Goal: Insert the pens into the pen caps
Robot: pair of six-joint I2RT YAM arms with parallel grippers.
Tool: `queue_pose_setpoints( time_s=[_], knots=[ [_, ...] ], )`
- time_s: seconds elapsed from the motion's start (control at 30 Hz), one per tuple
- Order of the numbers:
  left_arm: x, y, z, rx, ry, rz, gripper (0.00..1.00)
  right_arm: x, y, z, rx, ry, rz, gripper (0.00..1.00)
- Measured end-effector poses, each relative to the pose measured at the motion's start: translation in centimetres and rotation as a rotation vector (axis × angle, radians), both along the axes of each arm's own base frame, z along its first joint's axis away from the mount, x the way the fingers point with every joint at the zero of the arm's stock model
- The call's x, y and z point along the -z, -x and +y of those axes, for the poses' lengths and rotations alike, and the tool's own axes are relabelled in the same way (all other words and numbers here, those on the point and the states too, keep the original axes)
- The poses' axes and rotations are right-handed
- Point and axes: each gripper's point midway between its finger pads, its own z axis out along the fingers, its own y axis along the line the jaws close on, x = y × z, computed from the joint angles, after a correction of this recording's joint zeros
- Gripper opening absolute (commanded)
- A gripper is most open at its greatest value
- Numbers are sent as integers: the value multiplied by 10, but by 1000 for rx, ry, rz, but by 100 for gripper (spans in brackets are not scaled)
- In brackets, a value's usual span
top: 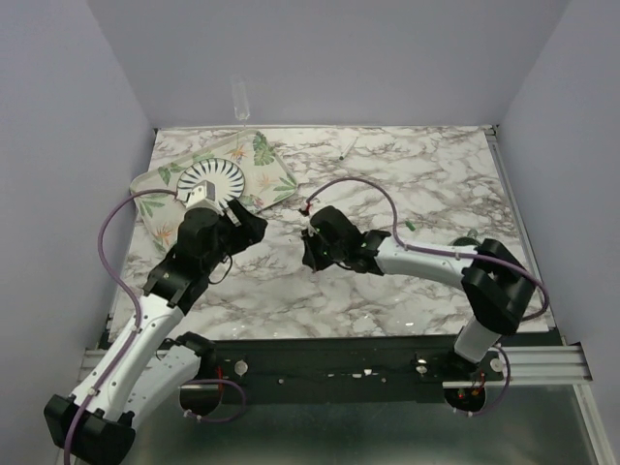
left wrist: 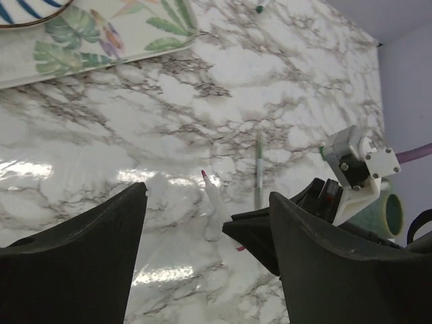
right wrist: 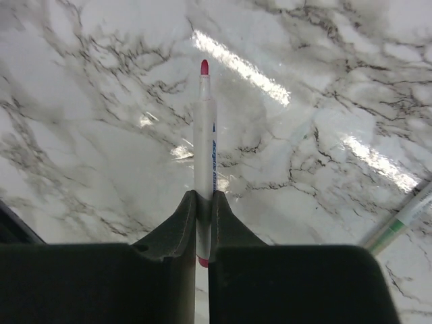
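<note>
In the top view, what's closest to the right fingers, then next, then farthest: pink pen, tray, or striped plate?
1. pink pen: held in the right fingers.
2. tray: its corner just to the left.
3. striped plate: farther left, on the tray.

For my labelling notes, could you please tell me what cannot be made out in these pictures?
Pen caps: every view, too small to pick out.
Green pen: right wrist view, cut off by the edge and the right tool.
Held pen: its print, right wrist view, too blurred to read.
</note>
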Motion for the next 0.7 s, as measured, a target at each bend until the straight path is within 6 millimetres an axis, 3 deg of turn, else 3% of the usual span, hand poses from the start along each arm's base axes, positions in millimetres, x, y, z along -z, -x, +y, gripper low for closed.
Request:
queue_pose_setpoints(
  time_s=[0.2, 0.3, 0.5, 0.7],
  knots=[
    [-29, 6, -29, 148, 109, -87, 79, -85, -4, 0, 90, -223, -99, 1],
    [-38, 8, -38, 195, 146, -122, 74, -110, 0, -5, 115, -316, -128, 1],
    [-35, 9, -56, 278, 213, -126, 63, -133, 8, -11, 121, -453, -162, 1],
    [-29, 4, -73, 343, 256, -97, 63, -153, 13, -8, 94, -562, -202, 1]
  ],
)
